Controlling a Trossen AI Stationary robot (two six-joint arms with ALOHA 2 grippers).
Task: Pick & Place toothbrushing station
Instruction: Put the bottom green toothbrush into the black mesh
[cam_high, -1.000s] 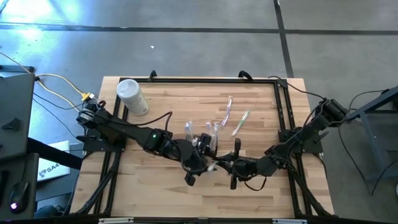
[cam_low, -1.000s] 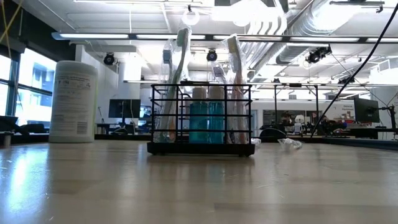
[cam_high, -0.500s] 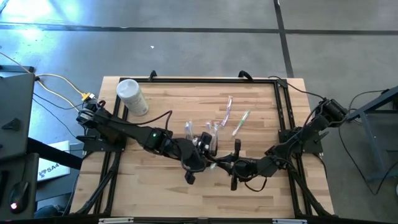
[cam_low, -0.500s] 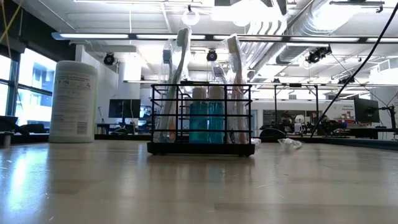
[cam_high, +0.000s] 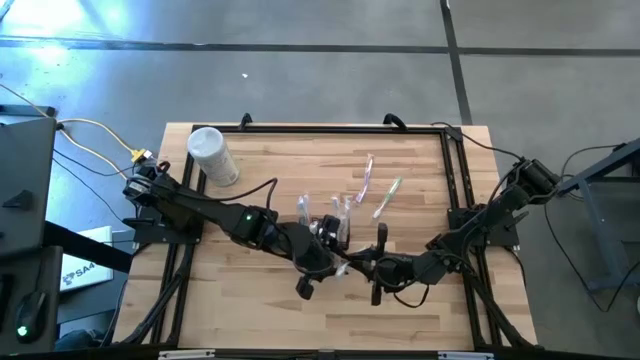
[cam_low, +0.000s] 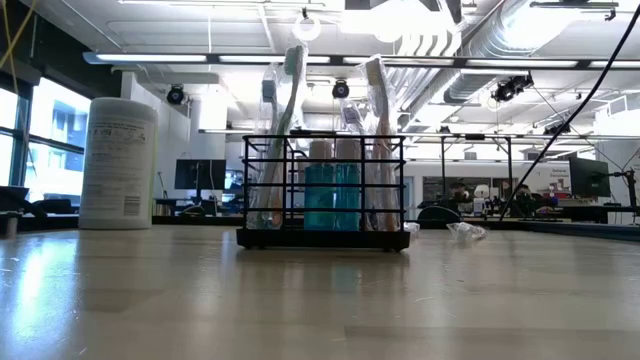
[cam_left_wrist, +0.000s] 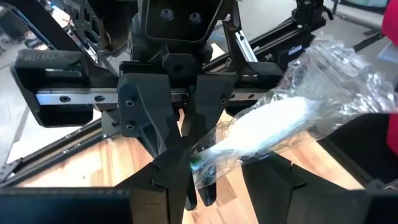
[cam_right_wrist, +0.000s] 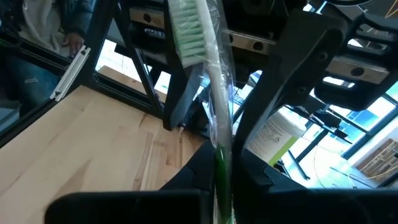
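The toothbrushing station (cam_high: 333, 226) stands mid-worktop, just beyond both grippers. The right gripper (cam_high: 352, 266) is clamped on a wrapped green toothbrush (cam_right_wrist: 211, 93); the left gripper (cam_high: 335, 268) meets it, its opening not clear. Both sit close; the brush's long axis lies between them.

Table (cam_high: 260, 300) — pale wood planks, smooth, faintly sheened at low angle; caddy (cam_low: 324, 190) of thin black wire, matt, holding toothbrushes in clear crinkled plastic; white canister (cam_low: 118, 162) of smooth plastic with a printed paper label; my right gripper (cam_right_wrist: 221, 163) — matt black plastic fingers — pinches a green-bristled toothbrush (cam_right_wrist: 205, 68) in glossy clear wrap; my left gripper (cam_left_wrist: 186, 163) is likewise matt black against crinkly film.
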